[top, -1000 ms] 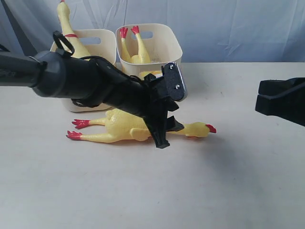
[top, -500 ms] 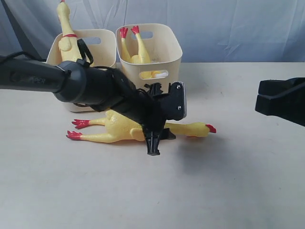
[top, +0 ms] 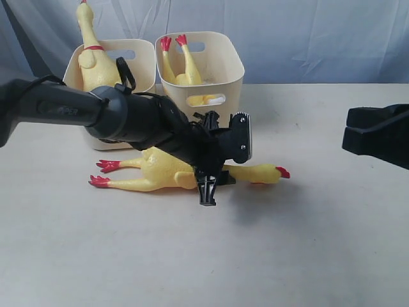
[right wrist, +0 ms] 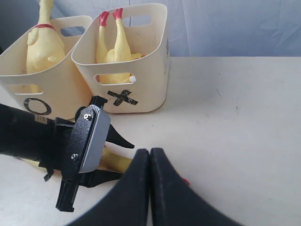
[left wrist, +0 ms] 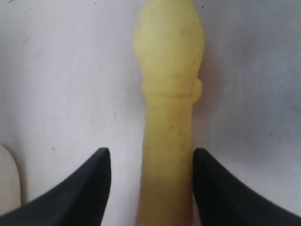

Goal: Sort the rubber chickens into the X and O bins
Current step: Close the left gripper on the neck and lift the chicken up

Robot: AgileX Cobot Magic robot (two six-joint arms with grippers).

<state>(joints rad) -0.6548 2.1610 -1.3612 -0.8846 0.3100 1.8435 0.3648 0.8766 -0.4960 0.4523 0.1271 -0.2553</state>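
Fingers (left wrist: pixel 80 188) of left gripper (left wrist: pixel 149 155) spread, straddling neck of loose chicken (left wrist: pixel 171 132), not yet gripping: grasp step. Right gripper (right wrist: pixel 149 157) pinched shut. Next: clamp neck, lift toward bins (right wrist: pixel 150 56).

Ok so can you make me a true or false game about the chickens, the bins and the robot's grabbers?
1. The third chicken lies flat on the table. True.
2. The X bin holds a feet-up chicken. True.
3. The O bin is empty. False: an upright chicken stands in it, head up.
4. The right gripper holds a chicken. False: it is shut on nothing, off to the side.
5. The left gripper is open, with its fingers on either side of the third chicken's neck. True.
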